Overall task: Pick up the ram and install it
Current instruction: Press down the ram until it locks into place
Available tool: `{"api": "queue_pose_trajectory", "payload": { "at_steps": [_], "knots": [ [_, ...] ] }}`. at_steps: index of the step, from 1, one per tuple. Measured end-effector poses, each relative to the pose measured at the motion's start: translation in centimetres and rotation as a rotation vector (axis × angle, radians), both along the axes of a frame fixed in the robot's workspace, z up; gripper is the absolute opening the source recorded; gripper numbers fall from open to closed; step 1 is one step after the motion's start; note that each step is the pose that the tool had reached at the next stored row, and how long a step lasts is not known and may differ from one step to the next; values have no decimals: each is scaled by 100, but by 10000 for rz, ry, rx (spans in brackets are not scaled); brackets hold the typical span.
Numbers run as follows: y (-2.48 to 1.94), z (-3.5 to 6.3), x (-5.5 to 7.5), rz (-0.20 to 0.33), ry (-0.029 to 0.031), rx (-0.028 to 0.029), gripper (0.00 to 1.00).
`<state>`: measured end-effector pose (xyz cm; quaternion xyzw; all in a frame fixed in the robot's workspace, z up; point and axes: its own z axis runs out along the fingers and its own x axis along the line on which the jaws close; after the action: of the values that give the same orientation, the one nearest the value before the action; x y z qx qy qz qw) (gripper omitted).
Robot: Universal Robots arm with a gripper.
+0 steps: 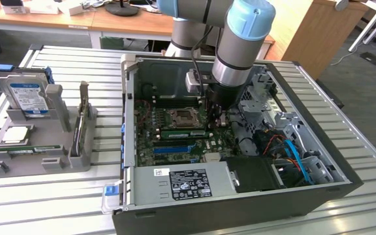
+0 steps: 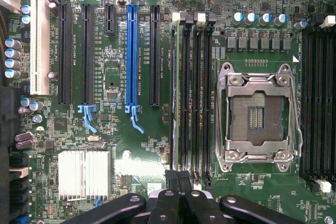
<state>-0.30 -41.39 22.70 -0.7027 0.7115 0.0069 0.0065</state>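
Observation:
The ram (image 2: 183, 103) is seen edge-on, standing in one of the black memory slots beside the empty silver CPU socket (image 2: 257, 116). In the exterior view it is a green strip (image 1: 182, 133) on the motherboard just in front of the socket (image 1: 181, 117). My gripper (image 2: 181, 184) hangs over one end of that slot with its black fingers pressed together and nothing between them. In the exterior view my gripper (image 1: 215, 116) reaches down into the open computer case (image 1: 240, 205). I cannot tell whether the fingertips touch the ram.
A grey parts tray (image 1: 37, 161) at the exterior view's left holds a hard drive (image 1: 28, 95), a silver processor (image 1: 17, 134) and a small green board (image 1: 35, 149). Case walls, a drive cage (image 1: 266, 98) and blue cables (image 1: 293, 152) are clear of the gripper. Expansion slots (image 2: 131, 56) lie beside the memory slots.

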Motion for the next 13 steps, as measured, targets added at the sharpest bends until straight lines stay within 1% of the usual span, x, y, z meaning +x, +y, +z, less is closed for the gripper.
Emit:
{"api": "queue_pose_trajectory", "payload": {
  "at_steps": [13],
  "knots": [
    [0,-13,0,0,-1,1,11]
  ]
}}
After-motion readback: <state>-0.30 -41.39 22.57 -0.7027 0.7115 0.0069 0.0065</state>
